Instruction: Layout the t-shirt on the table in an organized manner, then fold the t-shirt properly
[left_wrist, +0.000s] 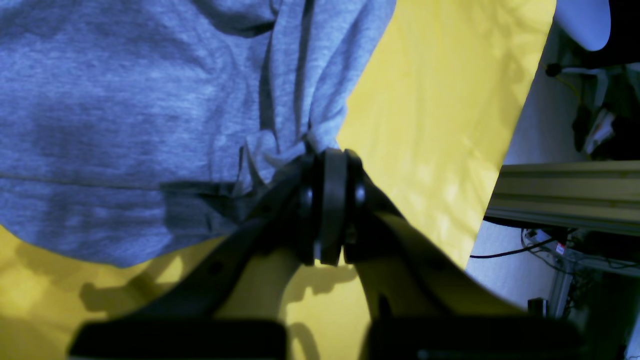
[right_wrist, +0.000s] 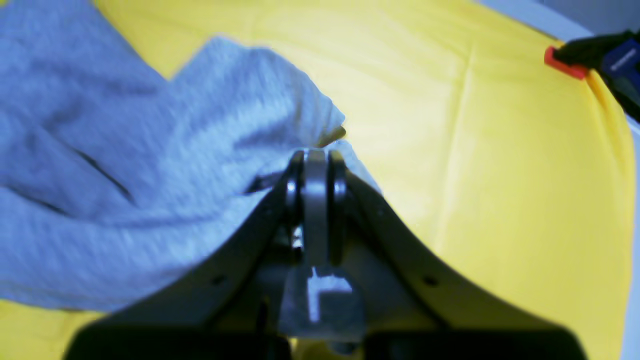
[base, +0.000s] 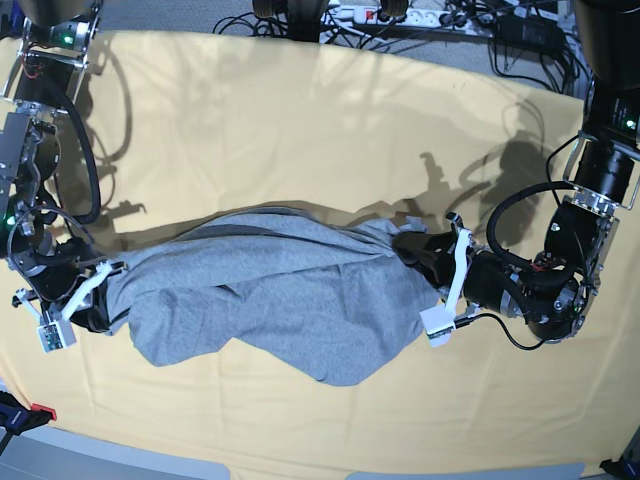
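Left hand (left_wrist: 327, 155) clamps t-shirt (base: 270, 290) edge | right hand (right_wrist: 316, 155) likewise, seemingly | table (base: 300, 120)

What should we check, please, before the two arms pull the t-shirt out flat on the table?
1. Left gripper shut on the t-shirt: ok, cloth bunches into its closed jaws.
2. Right gripper shut on the t-shirt: ok, a fold sits at its tips.
3. Grips at opposite ends of the shirt: ok in the base view.
4. Shirt flat: not ok, it is creased and rumpled between the arms.
5. Which parts of the shirt are gripped: cannot tell.
6. Bare table around the shirt: ok.
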